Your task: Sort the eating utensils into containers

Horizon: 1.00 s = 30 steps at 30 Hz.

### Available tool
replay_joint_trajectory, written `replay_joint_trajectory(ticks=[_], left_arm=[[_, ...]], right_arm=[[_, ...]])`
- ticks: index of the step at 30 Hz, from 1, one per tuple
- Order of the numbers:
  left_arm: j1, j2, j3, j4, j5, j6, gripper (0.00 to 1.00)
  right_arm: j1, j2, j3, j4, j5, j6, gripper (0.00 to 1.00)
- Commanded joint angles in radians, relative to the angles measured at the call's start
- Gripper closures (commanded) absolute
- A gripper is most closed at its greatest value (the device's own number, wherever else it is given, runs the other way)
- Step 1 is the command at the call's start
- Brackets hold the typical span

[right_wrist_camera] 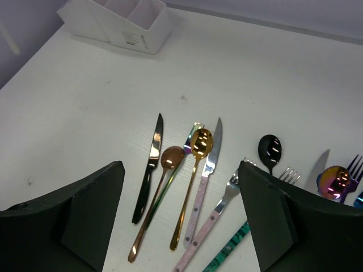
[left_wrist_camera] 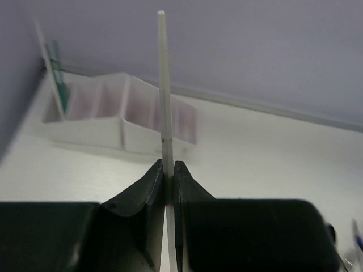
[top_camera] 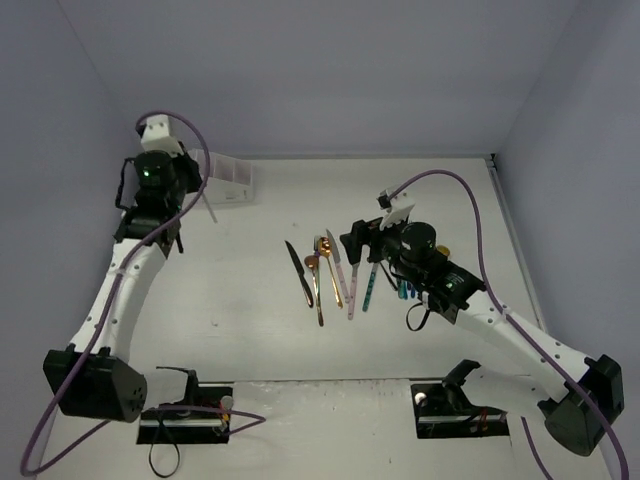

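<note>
**Sorting barely begun: one piece in hand, most lying loose**

Nearest the bases, the right gripper (right_wrist_camera: 178,198) is hovering wide open, holding nothing, above the loose utensils (top_camera: 335,275). These are lying in a row on the table (top_camera: 250,330): a black knife (right_wrist_camera: 150,167), a copper spoon (right_wrist_camera: 171,157), a gold spoon (right_wrist_camera: 201,143), a black spoon (right_wrist_camera: 270,148) and others. Farther off, the left gripper (left_wrist_camera: 168,173) is pinching a slim pale utensil (left_wrist_camera: 164,85) upright, jaws closed on its shaft, near the white rack (left_wrist_camera: 102,129) at the far left. A teal handle (left_wrist_camera: 59,79) is standing in the rack's end compartment, so I judge the job as hardly started. A small label (right_wrist_camera: 131,39) on the rack is proving too small to read.
</note>
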Motion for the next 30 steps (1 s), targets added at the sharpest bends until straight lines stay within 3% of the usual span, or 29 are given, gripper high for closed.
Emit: replay_joint_trajectory(ticks=[1,7,15,22,30], left_arm=[[0.182,0.163,0.213,0.09,0.088,0.139,1.0],[0.333,0.524,0.531,0.191,0.089,0.193,1.0],[0.397,0.876,0.887,0.238,0.089,0.253,1.0],[0.408,1.037,0.954,0.291,0.075,0.299,1.0],[0.408,1.083,0.912,0.31,0.1,0.278,1.0]], right_arm=[[-0.024,0.038,0.003,0.046,-0.013,0.009,0.2],[-0.028,0.109,-0.003,0.039,-0.068,-0.005,0.18],[-0.032,0.167,-0.009,0.038,-0.162,-0.002,0.17],[-0.038,0.191,-0.029,0.033,-0.201,0.023,0.16],[-0.04,0.215,-0.03,0.03,-0.2,0.03,0.17]])
